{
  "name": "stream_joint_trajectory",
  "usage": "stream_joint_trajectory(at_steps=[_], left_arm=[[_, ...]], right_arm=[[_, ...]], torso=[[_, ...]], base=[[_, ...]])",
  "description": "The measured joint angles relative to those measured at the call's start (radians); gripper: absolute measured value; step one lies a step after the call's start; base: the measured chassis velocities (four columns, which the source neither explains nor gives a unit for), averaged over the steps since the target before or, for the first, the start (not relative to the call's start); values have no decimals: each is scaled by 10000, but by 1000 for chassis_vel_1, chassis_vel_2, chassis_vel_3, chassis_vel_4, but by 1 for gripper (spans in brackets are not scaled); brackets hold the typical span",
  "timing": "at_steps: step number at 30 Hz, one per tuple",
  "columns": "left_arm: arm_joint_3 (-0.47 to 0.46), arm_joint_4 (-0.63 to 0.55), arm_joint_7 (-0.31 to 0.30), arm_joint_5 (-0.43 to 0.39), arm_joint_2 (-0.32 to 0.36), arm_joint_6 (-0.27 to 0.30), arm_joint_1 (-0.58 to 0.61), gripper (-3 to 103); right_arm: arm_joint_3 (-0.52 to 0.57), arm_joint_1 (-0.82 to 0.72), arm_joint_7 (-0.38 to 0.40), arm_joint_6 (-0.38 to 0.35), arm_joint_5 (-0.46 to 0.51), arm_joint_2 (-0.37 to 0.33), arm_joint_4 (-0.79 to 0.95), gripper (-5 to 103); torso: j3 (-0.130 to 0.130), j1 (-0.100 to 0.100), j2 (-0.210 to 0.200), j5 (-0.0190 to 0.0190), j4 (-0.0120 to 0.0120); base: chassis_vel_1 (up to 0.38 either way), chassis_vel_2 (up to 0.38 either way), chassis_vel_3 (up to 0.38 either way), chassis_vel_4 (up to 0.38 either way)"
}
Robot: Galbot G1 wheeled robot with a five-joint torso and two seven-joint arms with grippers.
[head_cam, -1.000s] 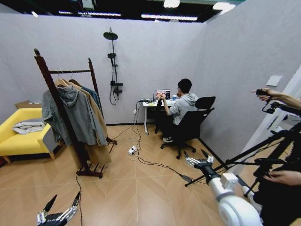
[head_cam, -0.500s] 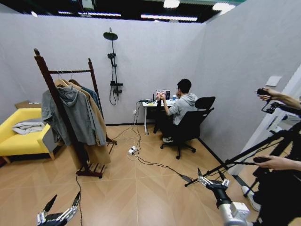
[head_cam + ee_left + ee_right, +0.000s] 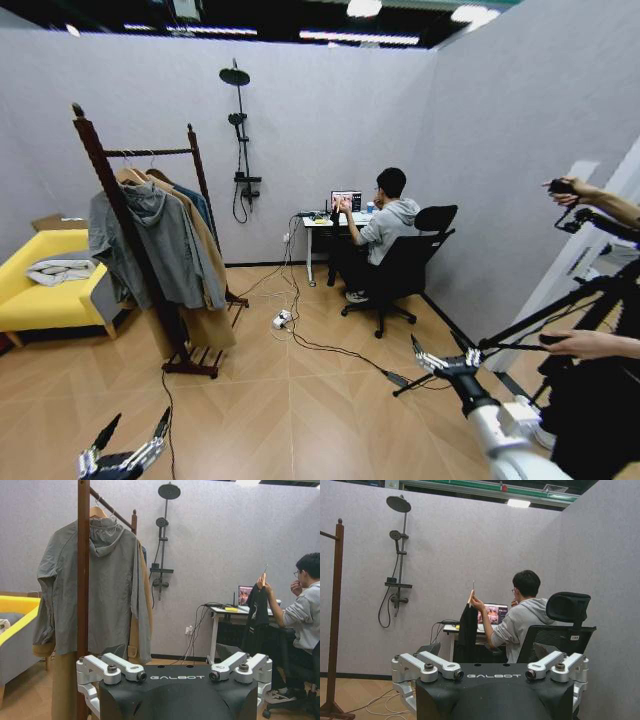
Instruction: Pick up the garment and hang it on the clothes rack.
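Observation:
The garment (image 3: 257, 611), a black top on a light wooden hanger, is held up by a seated person's hand at the desk (image 3: 235, 611); the right wrist view also catches the garment (image 3: 468, 630). The clothes rack (image 3: 150, 152) stands at the left, its dark post (image 3: 83, 580) close in the left wrist view and one post (image 3: 335, 610) in the right wrist view. My left gripper (image 3: 128, 442) hangs open low at the left, far from both; its fingers (image 3: 122, 667) are spread. My right gripper (image 3: 441, 357) is open, pointing toward the desk, with its fingers (image 3: 439, 667) apart.
A grey hoodie (image 3: 160, 245), a tan coat and a dark jacket hang on the rack. A yellow sofa (image 3: 40, 300) sits far left. Cables and a power strip (image 3: 281, 320) lie on the floor. Tripods and a person's hands (image 3: 585, 345) crowd the right side.
My right arm has shifted slightly; its gripper is at about the same height. The left gripper, the rack and the camera have stayed still.

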Motion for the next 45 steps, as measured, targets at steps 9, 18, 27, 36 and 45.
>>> stream_joint_trajectory(at_steps=[9, 18, 27, 36, 45], left_arm=[[0, 0, 1, 0, 0, 0, 0, 100], [0, -1, 0, 0, 0, 0, 0, 100], [0, -1, 0, 0, -1, 0, 0, 100], [0, -1, 0, 0, 0, 0, 0, 100], [0, -1, -1, 0, 0, 0, -1, 100]], right_arm=[[-24, -29, -80, -339, 312, 56, 152, 100], [108, -110, -557, -81, 367, 170, 177, 100], [33, -112, -710, 79, 265, 228, 36, 100], [-86, -207, -851, 140, 65, 196, 81, 100], [26, -329, -914, 234, 81, 190, 41, 100]], torso=[[0, -1, 0, -1, 0], [-1, -3, 2, -1, -2], [-1, -1, 1, -6, -1], [1, 1, 0, 0, 1], [0, 1, 0, -3, -2]], base=[[0, 0, 0, 0], [-6, 5, 7, -9], [-162, 168, 153, -157], [-267, 274, 267, -275], [-352, 347, 340, -347]])
